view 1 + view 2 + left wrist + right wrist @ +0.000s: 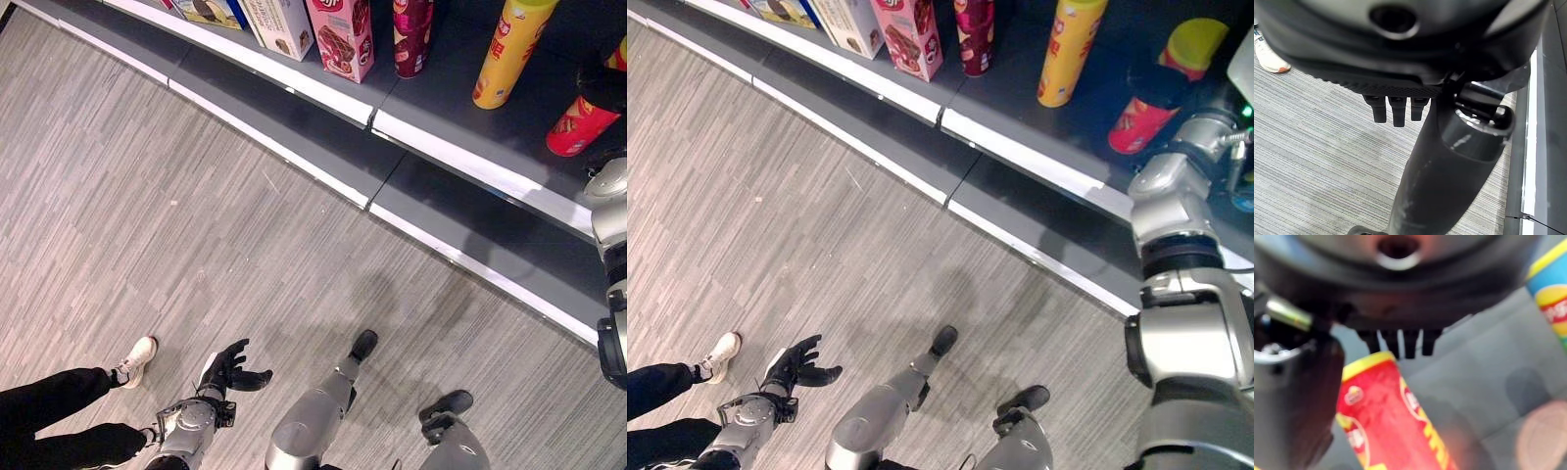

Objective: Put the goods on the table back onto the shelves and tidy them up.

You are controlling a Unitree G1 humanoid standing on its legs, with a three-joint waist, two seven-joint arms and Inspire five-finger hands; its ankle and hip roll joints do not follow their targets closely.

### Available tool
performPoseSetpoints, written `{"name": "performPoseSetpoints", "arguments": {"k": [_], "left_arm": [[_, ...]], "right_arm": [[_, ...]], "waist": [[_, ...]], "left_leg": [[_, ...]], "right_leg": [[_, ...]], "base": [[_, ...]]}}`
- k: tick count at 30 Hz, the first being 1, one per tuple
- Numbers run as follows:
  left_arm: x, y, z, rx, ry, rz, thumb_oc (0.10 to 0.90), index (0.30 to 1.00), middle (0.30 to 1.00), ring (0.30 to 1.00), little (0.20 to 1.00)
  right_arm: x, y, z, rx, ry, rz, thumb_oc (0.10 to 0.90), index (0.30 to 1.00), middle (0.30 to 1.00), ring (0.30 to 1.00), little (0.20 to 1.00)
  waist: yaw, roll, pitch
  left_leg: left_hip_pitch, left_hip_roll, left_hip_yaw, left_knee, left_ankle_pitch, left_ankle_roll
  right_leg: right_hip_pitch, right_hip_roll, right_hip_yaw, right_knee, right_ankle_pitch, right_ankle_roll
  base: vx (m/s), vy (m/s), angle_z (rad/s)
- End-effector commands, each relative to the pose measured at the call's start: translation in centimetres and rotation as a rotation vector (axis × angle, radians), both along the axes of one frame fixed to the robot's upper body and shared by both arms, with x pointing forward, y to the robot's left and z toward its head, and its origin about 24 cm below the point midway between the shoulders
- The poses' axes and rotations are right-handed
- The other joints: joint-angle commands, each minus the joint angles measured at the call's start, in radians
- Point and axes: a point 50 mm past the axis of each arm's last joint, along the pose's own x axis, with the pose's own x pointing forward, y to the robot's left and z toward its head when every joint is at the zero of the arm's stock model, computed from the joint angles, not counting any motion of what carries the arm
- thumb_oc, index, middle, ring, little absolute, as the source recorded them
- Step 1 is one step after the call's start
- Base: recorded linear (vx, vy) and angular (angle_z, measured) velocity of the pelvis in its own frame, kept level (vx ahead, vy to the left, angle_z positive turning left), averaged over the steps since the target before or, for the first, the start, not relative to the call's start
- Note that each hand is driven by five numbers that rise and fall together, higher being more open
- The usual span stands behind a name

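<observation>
Shelving the red cylindrical snack can with yellow lid (1146,116): right hand (1400,308) clasps it over the dark shelf (1019,147); next, release it. Left hand (233,370) hangs relaxed

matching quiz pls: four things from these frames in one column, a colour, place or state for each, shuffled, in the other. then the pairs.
Things:
1. tall can
2. pink box
3. left hand
4. red can

Descriptions:
A. upright, the right hand at it
B. low over the floor, holding nothing
C. yellow, upright on the shelf
D. standing between a white box and a dark red can

Pairs: 1-C, 2-D, 3-B, 4-A
</observation>
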Motion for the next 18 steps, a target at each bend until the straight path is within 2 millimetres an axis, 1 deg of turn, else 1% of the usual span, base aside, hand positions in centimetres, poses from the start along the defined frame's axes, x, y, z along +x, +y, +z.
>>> {"name": "performPoseSetpoints", "arguments": {"k": [1,6,11,18], "left_arm": [[-1.33,2.48,-0.27,0.091,0.033,0.044,0.8,0.9,0.9,0.9,0.9],[-1.33,2.48,-0.27,0.091,0.033,0.044,0.8,0.9,0.9,0.9,0.9],[-1.24,2.53,-0.26,0.09,0.032,0.056,0.8,0.9,0.9,0.9,0.9],[-1.24,2.62,-0.26,0.089,0.034,0.062,0.8,0.9,0.9,0.9,0.9]], "right_arm": [[-0.33,2.5,4.91,-0.155,-0.152,0.031,0.8,0.9,0.9,0.9,0.9],[-0.32,2.5,4.91,-0.155,-0.152,0.031,0.8,0.9,0.9,0.9,0.9],[0.02,2.7,4.74,-0.166,-0.121,0.02,0.8,0.9,0.9,0.9,0.9],[-0.04,2.63,4.91,-0.193,-0.107,0.001,0.8,0.9,0.9,0.9,0.9]], "waist": [[0.012,-0.06,-0.048],[0.012,-0.06,-0.048],[0.003,-0.065,-0.043],[-0.002,-0.068,-0.037]], "left_leg": [[0.067,0.042,-0.054,-0.16,-0.022,0.0],[0.067,0.042,-0.054,-0.16,-0.022,0.0],[0.069,0.042,-0.055,-0.161,-0.022,0.0],[0.069,0.041,-0.055,-0.163,-0.021,0.0]], "right_leg": [[-0.054,-0.104,0.059,0.146,0.015,0.099],[-0.054,-0.104,0.059,0.146,0.015,0.099],[-0.061,-0.103,0.064,0.151,0.015,0.098],[-0.064,-0.103,0.066,0.157,0.014,0.098]], "base": [[0.0,0.0,0.0],[0.0,0.0,0.0],[0.0,0.0,0.0],[0.0,0.0,0.0]]}}
